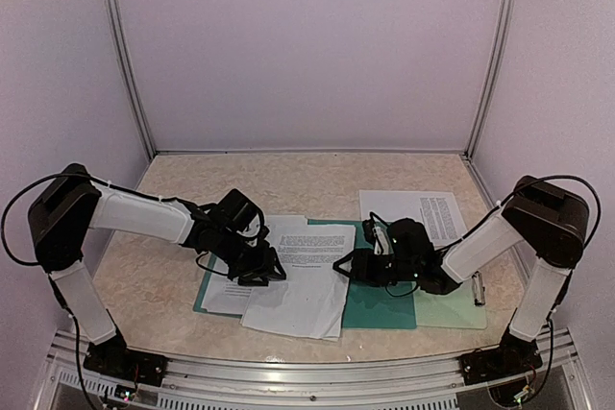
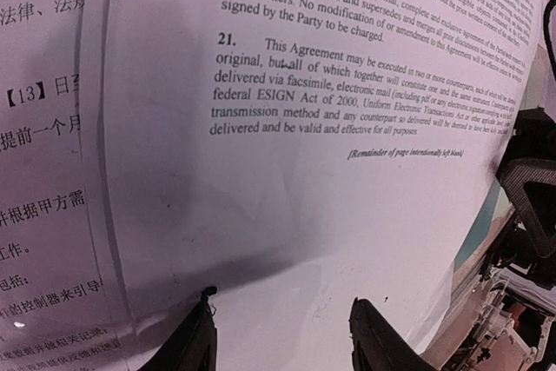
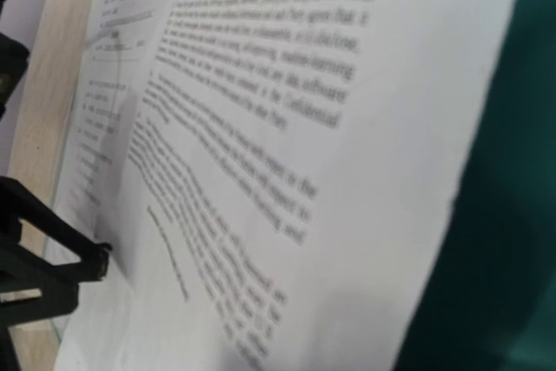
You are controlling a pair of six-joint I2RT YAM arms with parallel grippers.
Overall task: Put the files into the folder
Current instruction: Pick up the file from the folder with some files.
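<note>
Left gripper [image 2: 282,301]: half spread, the two black fingertips [image 2: 201,336] apart with nothing clamped between them. It sits low over the blank lower part of a printed page.
Right gripper [image 1: 344,266]: lies low at the right edge of the same pile, pointing towards the left gripper. I cannot tell whether it is spread or closed; its own camera shows mostly paper.
Gap between grippers: the two face each other across the pile, near but apart.
Paper sheets [image 1: 303,285]: a loose, fanned pile of white pages with small black print, in the middle of the worktop towards the near edge. The top page carries English text, and a page with Chinese characters shows beside it on the left.
Folder [image 1: 384,306]: dark teal, flat on the worktop under the pile. Its colour shows to the right of the pages and as a thin strip at the pile's left side.
Single sheet [image 1: 428,213]: printed, lying flat behind the right gripper, towards the far right corner, apart from the pile.
Clipboard [image 1: 452,312]: pale mint, just right of the folder, near the right edge of the worktop, with a metal clip [image 1: 478,290] on its right side.
Worktop [image 1: 192,189]: beige and speckled, with pale walls on three sides.
</note>
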